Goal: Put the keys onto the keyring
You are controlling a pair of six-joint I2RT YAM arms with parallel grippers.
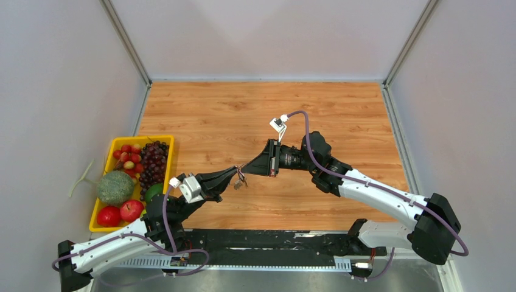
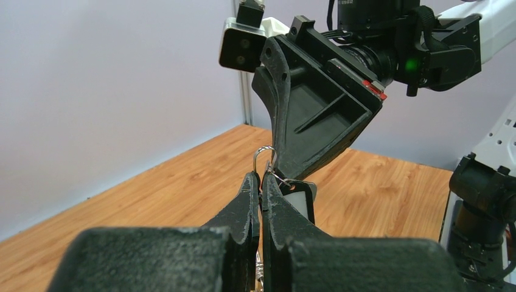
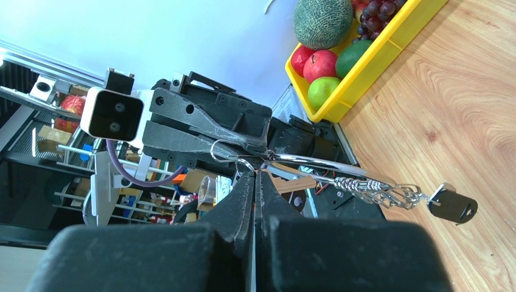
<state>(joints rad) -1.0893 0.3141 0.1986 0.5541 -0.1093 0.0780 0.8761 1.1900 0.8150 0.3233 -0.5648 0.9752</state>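
Shut tight, both of them: left gripper and right gripper set tip to tip at mid-frame in the top view, up off the table.

Mid-threading, by the look of it: steadying the keyring with 1 pinch while working a key onto the wire with the other. Next move, probably: hold the left pinch firm and ease or turn with the right so that the key's hole follows the wire round past the split. Small, slow motion wanted; no tugging, or risk of springing the wire out of the grip.

On the left, no gap at all, with a narrow loop of ring wire poking up just past the tips, so clamped on the ring. On the right, equally closed and pressed against that same wire; impossible to tell whether pinching the ring itself or a little loop beside it.

Outward along the wire in the right wrist view, toward the lower right: a short twisted silver chain, then 1 black-headed key dangling at the far end, seemingly hung on already. No 2nd such key to be made out.
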